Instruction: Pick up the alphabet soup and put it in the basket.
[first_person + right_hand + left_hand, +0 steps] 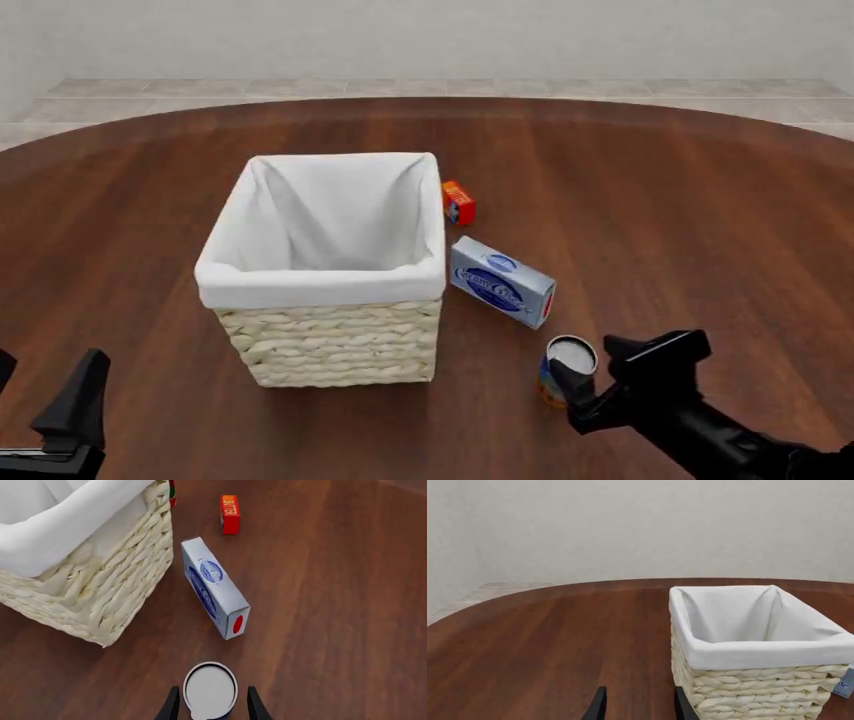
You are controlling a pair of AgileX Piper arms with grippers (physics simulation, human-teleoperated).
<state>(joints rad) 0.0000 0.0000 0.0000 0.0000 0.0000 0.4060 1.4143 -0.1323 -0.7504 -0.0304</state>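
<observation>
The alphabet soup (566, 362) is a small can with a silvery flat top, standing upright on the table to the right of the basket's near corner. In the right wrist view the can (210, 689) sits between my right gripper's two dark fingers, which flank it with a thin gap on each side. The right gripper (601, 368) (211, 707) is open. The basket (320, 282) (760, 652) is a big cream wicker one with a white lining and nothing in it. My left gripper (47, 378) (639, 707) is open at the near left, holding nothing, level with the basket's wall.
A blue-and-white box (502, 281) (213, 587) lies between the can and the basket. A small orange-red box (458, 202) (229, 513) stands by the basket's far right side. The round wooden table (694, 200) extends far and right.
</observation>
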